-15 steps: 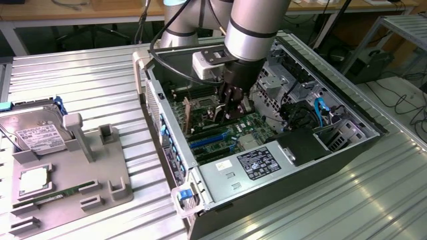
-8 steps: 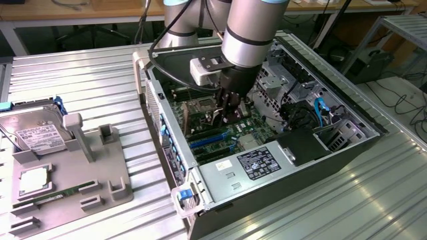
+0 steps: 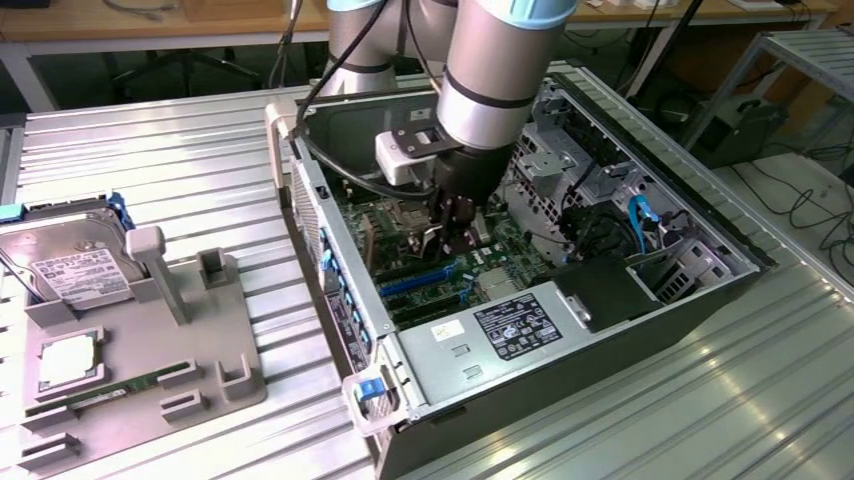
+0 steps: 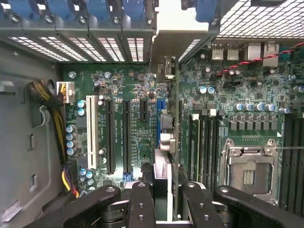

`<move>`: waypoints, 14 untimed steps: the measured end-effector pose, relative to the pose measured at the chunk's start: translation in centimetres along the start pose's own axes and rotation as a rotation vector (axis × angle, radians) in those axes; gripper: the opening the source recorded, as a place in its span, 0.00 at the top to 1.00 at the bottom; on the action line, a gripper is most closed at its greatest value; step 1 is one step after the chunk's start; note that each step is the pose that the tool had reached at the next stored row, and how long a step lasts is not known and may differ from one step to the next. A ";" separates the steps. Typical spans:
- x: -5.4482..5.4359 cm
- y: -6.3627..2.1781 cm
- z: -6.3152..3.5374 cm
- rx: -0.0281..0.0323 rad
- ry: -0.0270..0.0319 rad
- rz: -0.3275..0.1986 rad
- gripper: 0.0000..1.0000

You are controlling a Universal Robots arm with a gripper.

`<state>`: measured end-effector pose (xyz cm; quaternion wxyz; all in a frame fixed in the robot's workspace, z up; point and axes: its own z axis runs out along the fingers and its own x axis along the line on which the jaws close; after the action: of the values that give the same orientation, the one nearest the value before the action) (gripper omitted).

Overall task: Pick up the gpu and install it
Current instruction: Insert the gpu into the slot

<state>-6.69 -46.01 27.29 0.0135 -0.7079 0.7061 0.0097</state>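
Tabletop [image 3: 160, 150]: ribbed metal surface carrying an open computer case and a grey parts holder.
Computer case [image 3: 727, 225]: lies on its side, open side up, toward the tabletop edge at the exterior view's right; the green motherboard [image 4: 118, 80] covers its floor.
Robot arm [image 3: 487, 70]: reaches down from above into the middle of the case.
Parts holder [image 3: 174, 345]: grey tray near the tabletop edge at the exterior view's left, well apart from the case.
Power supply [image 3: 494, 335]: grey box with a dark label, in the case end nearest the exterior camera.
Hard drive [image 3: 80, 265]: silver with a white label, leaning in the far end of the parts holder.
Tool [image 3: 451, 235]: inside the case just above the motherboard, fingers narrowed onto the gpu and gripping it.
Gpu [image 4: 167, 147]: held on edge between the tool's fingers [image 4: 141, 199], seen edge-on in the wrist view, standing over the motherboard between the expansion slots and the memory slots; whether it is seated in a slot cannot be told.
Expansion slots [image 4: 110, 135]: 1 white and 2 long black ones, side by side, beside the gpu.
Processor socket [image 4: 249, 166]: empty metal frame, on the other side of the gpu.
Memory stick [image 3: 114, 392]: long narrow green strip lying in the near part of the parts holder.
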 end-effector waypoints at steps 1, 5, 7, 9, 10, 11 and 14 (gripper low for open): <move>0.0 0.22 0.20 -0.0001 0.0000 0.000 0.72; 0.2 0.54 1.07 0.0000 -0.0003 0.000 0.72; 0.2 0.71 1.31 -0.0001 -0.0001 0.000 0.72; 0.2 0.92 1.47 -0.0001 -0.0001 0.000 0.72; 0.2 0.99 1.56 -0.0001 -0.0001 0.000 0.72; 0.2 1.06 1.72 -0.0001 -0.0001 0.000 0.72; 0.2 1.15 2.16 -0.0001 -0.0002 0.000 0.72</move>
<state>-7.82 -46.16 25.12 0.0136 -0.7080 0.7060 0.0098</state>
